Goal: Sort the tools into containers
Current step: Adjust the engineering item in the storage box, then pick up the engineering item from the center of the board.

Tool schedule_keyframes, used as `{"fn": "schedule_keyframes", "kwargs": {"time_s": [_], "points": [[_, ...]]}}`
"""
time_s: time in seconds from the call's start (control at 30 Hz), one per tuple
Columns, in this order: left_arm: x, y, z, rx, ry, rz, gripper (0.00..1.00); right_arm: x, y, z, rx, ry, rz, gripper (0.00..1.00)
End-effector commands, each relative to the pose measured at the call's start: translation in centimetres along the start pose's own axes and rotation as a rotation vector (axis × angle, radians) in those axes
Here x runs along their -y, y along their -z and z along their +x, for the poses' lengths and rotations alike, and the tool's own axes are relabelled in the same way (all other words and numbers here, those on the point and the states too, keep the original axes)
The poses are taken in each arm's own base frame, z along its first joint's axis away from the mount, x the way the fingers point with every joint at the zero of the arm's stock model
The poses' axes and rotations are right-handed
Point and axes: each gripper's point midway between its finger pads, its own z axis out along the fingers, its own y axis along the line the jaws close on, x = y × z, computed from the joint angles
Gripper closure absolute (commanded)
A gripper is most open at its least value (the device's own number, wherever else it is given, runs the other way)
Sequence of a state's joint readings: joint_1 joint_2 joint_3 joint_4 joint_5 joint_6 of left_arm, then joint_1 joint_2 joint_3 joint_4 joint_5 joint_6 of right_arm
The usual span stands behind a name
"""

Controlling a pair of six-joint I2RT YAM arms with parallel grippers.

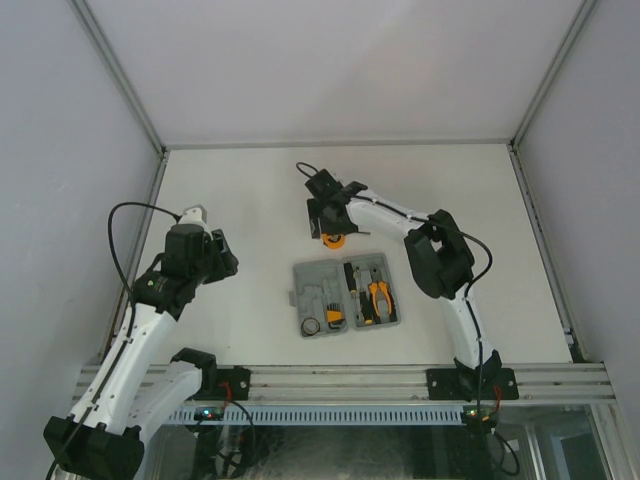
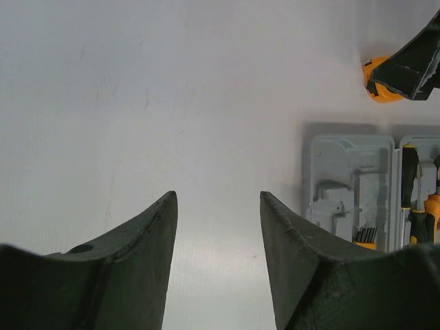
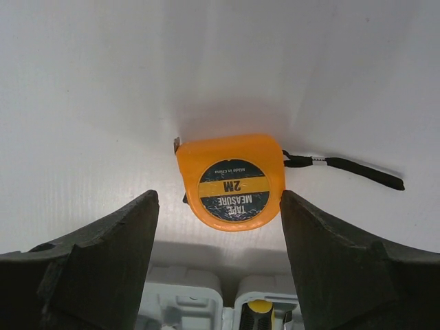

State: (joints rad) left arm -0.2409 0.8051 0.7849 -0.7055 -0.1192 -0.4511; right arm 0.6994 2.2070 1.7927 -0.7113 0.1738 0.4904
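Note:
The grey tool case [image 1: 312, 278] lies open on the table and holds the orange-and-black pliers [image 1: 380, 296], a black-and-yellow screwdriver [image 1: 357, 291], the orange hex-key set [image 1: 332, 317] and the small black ring [image 1: 310, 327]. The round orange tape measure [image 3: 230, 181] lies flat on the table just beyond the case, its black strap [image 3: 344, 166] trailing right. My right gripper [image 3: 218, 199] is open above it, one finger on each side, not touching. My left gripper [image 2: 217, 199] is open and empty over bare table left of the case [image 2: 350, 189].
Grey walls enclose the white table [image 1: 240, 200] on three sides. A metal rail [image 1: 340, 380] runs along the near edge. The right arm [image 1: 440, 255] reaches past the case's right side.

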Motion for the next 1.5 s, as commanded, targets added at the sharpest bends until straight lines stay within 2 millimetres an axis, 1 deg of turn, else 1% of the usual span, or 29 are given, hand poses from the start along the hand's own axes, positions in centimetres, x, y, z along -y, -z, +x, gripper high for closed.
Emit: {"fn": "schedule_keyframes", "kwargs": {"time_s": [0.0, 0.17, 0.27, 0.43, 0.63, 0.8, 0.93, 1.03, 1.2, 1.3, 1.37, 1.47], "points": [[0.8, 0.5, -1.9, 0.052, -0.006, 0.033, 0.44, 0.3, 1.3, -2.5, 0.072, -0.036, 0.003, 0.29], [0.8, 0.5, -2.1, 0.057, -0.005, 0.030, 0.45, -0.5, 1.0, -2.6, 0.058, -0.022, -0.060, 0.28], [0.7, 0.6, -2.1, 0.061, -0.004, 0.028, 0.45, -0.6, 0.4, -2.1, 0.022, -0.017, -0.063, 0.28], [0.7, 0.6, -2.0, 0.058, -0.006, 0.030, 0.45, 0.0, -0.8, -1.1, -0.028, -0.025, -0.041, 0.28], [0.8, 0.6, -2.1, 0.060, -0.006, 0.031, 0.45, 0.5, -1.4, -0.8, -0.045, -0.018, -0.012, 0.29], [0.7, 0.6, -2.1, 0.062, -0.006, 0.029, 0.44, 1.0, -1.3, -0.9, -0.038, -0.007, 0.020, 0.29], [0.8, 0.6, -2.1, 0.058, -0.006, 0.032, 0.45, 1.0, -1.1, -1.3, -0.022, 0.003, 0.022, 0.29], [0.8, 0.6, -2.0, 0.057, -0.006, 0.032, 0.45, 0.8, -1.5, -1.0, -0.039, 0.009, 0.009, 0.29], [0.8, 0.6, -2.0, 0.057, -0.006, 0.031, 0.45, 0.3, -1.9, -0.2, -0.064, 0.045, 0.000, 0.33], [0.8, 0.6, -2.1, 0.060, -0.006, 0.033, 0.45, 0.4, -2.1, 0.2, -0.081, 0.052, 0.003, 0.37], [0.7, 0.7, -2.2, 0.068, -0.005, 0.027, 0.44, 0.4, -2.2, 0.4, -0.088, 0.056, 0.001, 0.40], [0.6, 1.0, -2.3, 0.082, -0.004, 0.027, 0.43, 0.7, -1.4, -0.2, -0.068, 0.059, 0.003, 0.49]]}}
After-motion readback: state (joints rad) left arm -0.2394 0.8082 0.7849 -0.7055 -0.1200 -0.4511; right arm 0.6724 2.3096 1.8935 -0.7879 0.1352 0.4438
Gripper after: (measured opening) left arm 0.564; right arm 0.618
